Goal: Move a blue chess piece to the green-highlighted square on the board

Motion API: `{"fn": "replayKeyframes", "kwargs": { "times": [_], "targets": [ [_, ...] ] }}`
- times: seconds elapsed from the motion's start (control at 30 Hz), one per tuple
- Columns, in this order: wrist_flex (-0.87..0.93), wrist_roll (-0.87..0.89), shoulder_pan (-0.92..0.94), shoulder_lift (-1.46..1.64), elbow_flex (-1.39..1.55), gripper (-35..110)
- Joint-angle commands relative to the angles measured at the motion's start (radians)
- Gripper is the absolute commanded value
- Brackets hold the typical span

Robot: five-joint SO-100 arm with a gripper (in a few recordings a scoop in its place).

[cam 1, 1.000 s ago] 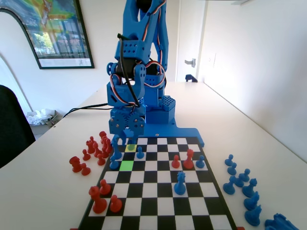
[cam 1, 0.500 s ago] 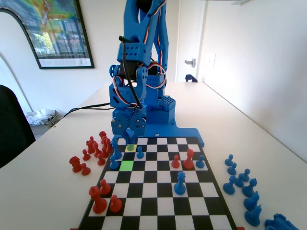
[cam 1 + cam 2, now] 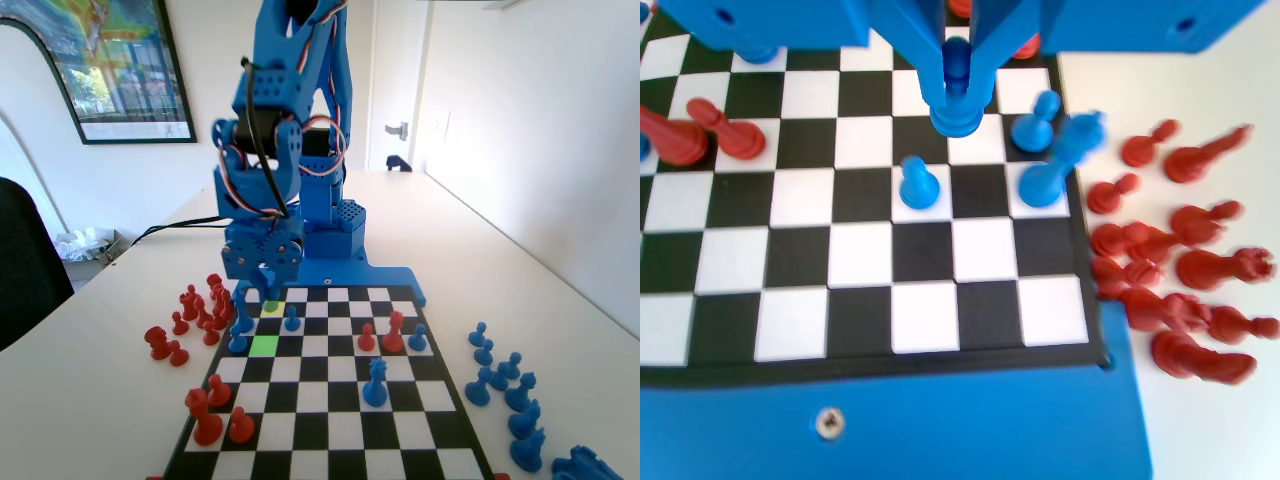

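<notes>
- Nearest in the fixed view: three red pieces [image 3: 215,407] at the lower left corner of the board [image 3: 330,440], and blue spare pieces [image 3: 505,385] lined up on the table [image 3: 90,400] to the right.
- Mid-board: a taller blue crowned piece [image 3: 375,383] standing alone.
- Further along: the green-highlighted square [image 3: 264,346], bare, with a paler yellow-green square [image 3: 272,308] two rows beyond it.
- Above that paler square: the gripper [image 3: 258,292], clenched on the blue chess piece [image 3: 956,95]; in the wrist view the pawn sits between the two jaws, lifted off the squares.
- Beside it in the wrist view: a blue pawn [image 3: 918,184] on a white square, two more blue pieces [image 3: 1050,145] at the board's right edge.
- Off-board: a cluster of red pieces [image 3: 1175,285] lying on the table.
</notes>
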Motion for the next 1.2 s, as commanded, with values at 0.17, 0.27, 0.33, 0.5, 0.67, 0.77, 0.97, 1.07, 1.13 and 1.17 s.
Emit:
{"fn": "replayKeyframes", "kwargs": {
  "times": [0.17, 0.27, 0.33, 0.5, 0.67, 0.77, 0.97, 1.07, 1.13, 1.17],
  "targets": [
    [-0.026, 0.002, -0.002, -0.091, -0.126, 1],
    [-0.074, -0.012, 0.008, -0.109, -0.101, 1],
    [-0.095, -0.021, 0.017, -0.118, -0.089, 1],
    [-0.216, -0.028, 0.021, -0.149, -0.037, 1],
    [-0.238, -0.035, 0.023, -0.158, -0.018, 1],
    [-0.273, -0.052, 0.032, -0.158, 0.014, 1],
    [-0.333, -0.084, 0.051, -0.156, 0.075, 1],
    [-0.345, -0.087, 0.055, -0.156, 0.084, 1],
    [-0.347, -0.084, 0.055, -0.156, 0.084, 1],
    [-0.347, -0.078, 0.055, -0.156, 0.081, 1]
  ]
}}
